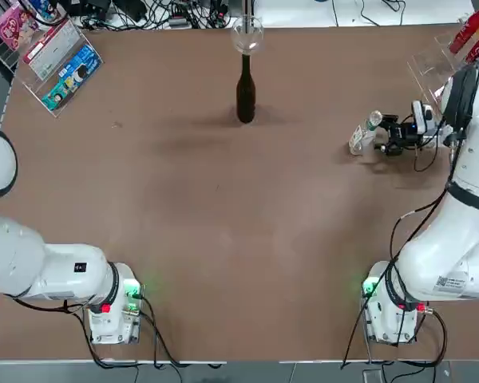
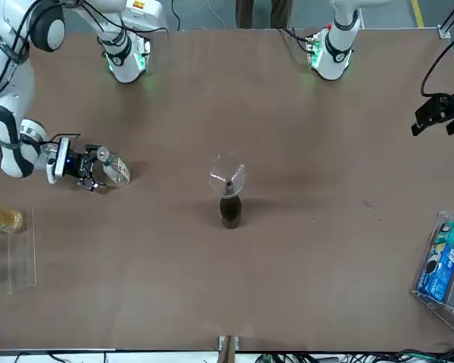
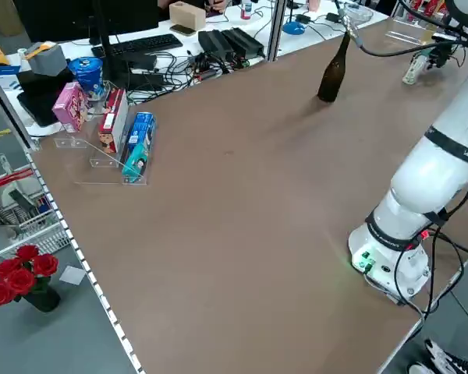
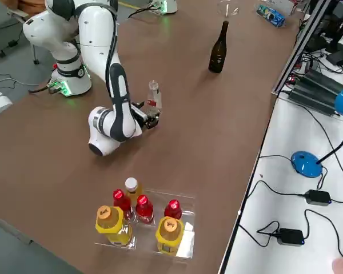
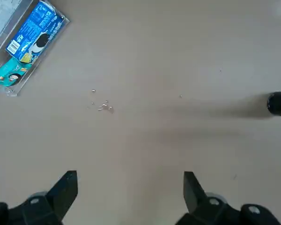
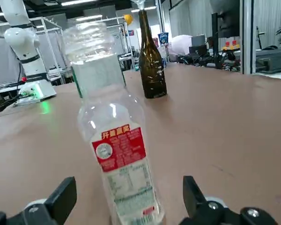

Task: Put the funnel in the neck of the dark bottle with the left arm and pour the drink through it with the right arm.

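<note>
The funnel (image 1: 247, 34) sits in the dark bottle (image 1: 245, 92) at twelve o'clock. At three o'clock the drink (image 1: 362, 134) stands upright, apparently empty, between the right gripper's (image 1: 381, 140) wide-open fingers, gripped by nothing. The left gripper (image 2: 437, 114) hangs open, idle.

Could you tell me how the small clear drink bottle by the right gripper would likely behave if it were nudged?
The drink bottle looks empty and uncapped, so probably light and easily tipped. Its thin clear plastic likely flexes under squeeze. It stands upright between the right gripper's open fingers, unheld.

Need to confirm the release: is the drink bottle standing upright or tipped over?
Upright: the drink bottle stands on the table between the right claw's open fingers.
</note>
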You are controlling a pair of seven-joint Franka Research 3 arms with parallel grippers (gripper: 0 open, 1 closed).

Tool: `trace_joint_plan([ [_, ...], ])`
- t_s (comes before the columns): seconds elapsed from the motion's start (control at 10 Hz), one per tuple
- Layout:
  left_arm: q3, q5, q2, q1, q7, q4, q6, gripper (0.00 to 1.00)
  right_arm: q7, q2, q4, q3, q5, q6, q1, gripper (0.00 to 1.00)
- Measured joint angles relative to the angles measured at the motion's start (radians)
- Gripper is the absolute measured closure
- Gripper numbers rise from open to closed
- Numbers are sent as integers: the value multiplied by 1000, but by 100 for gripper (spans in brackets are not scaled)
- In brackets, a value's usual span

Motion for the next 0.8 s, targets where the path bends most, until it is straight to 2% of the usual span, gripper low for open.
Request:
trace_joint_plan([
  [0.2, 0, 0, 0, 0, 0, 1, 0, 0, 70, -41, 13, -69, -89, -5, 7, 0],
  [0.4, 0, 0, 0, 0, -3, 5, 0, 0, 291, -144, 53, -118, -201, -4, 15, 0],
  [0.7, -5, 0, 0, 0, -30, 10, 0, 0, 761, -396, 104, -120, -424, 82, 39, 0],
  [0.8, -4, 0, 0, 1, -32, 10, 0, 0, 942, -486, 133, -105, -505, 104, 48, 0],
])
